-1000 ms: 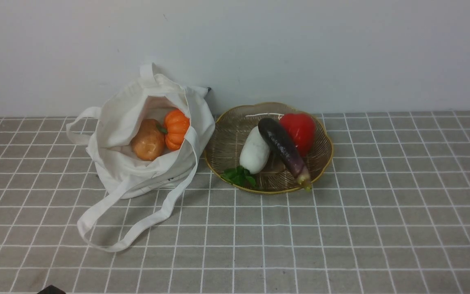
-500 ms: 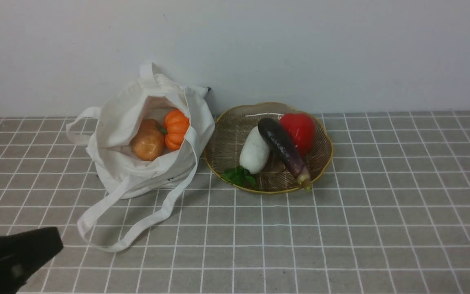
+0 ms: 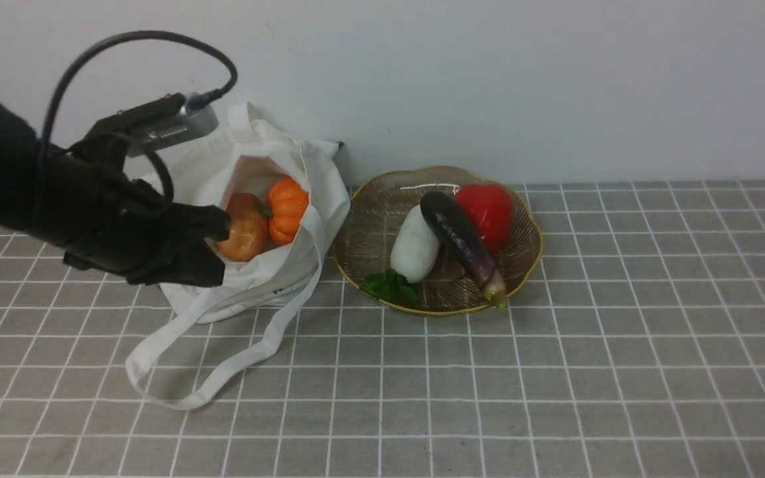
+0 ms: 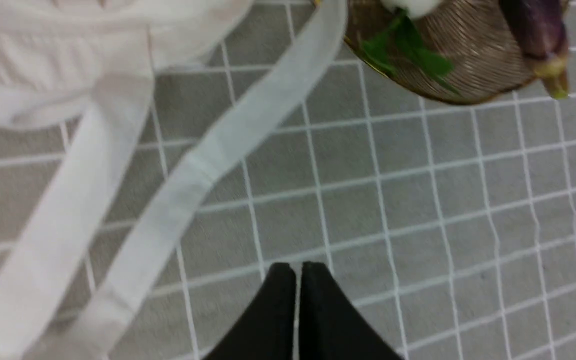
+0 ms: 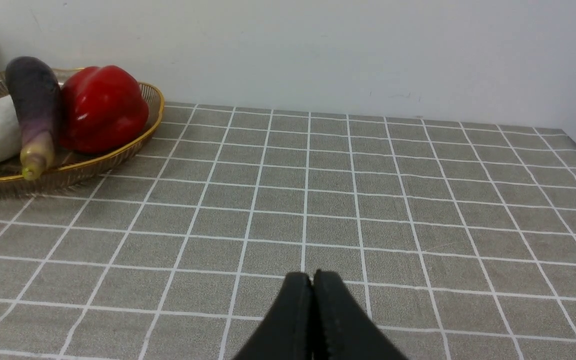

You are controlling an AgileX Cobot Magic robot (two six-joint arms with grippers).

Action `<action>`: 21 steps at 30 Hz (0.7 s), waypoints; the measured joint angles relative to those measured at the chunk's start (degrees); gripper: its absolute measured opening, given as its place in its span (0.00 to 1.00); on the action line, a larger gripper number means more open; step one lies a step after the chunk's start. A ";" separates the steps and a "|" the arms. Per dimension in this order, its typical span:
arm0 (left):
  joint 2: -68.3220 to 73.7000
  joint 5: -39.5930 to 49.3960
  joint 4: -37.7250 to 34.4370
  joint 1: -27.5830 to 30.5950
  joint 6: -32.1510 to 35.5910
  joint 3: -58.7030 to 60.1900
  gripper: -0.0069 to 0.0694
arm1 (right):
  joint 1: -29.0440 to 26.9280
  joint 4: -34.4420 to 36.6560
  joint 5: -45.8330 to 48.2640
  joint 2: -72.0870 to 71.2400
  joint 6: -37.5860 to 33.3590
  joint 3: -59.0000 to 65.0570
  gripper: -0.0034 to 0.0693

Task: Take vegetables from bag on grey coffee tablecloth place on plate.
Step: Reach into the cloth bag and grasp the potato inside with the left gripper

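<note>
While inside one bag (image 3: 253, 284), two vegetables (image 3: 247, 229).

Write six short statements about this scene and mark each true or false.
1. The potato and pumpkin are in the bag. True.
2. The bag is left of the plate. True.
3. The left gripper and right gripper are both shut. True.
4. The plate is empty. False: it holds an eggplant, a pepper and a white vegetable.
5. The right gripper holds the pepper. False: it holds nothing.
6. The left gripper grips the potato. False: it holds nothing.
</note>
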 joint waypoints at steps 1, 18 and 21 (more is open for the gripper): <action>2.28 -0.86 0.48 -0.26 -0.05 -1.51 0.10 | 0.00 0.00 0.00 0.00 0.00 0.00 0.03; 27.59 -8.81 12.02 -2.30 -2.99 -22.09 0.67 | 0.00 0.00 0.00 0.00 1.06 0.00 0.03; 27.64 -10.62 16.17 -2.24 -3.96 -22.54 0.77 | 0.00 0.00 0.00 0.00 1.74 0.00 0.03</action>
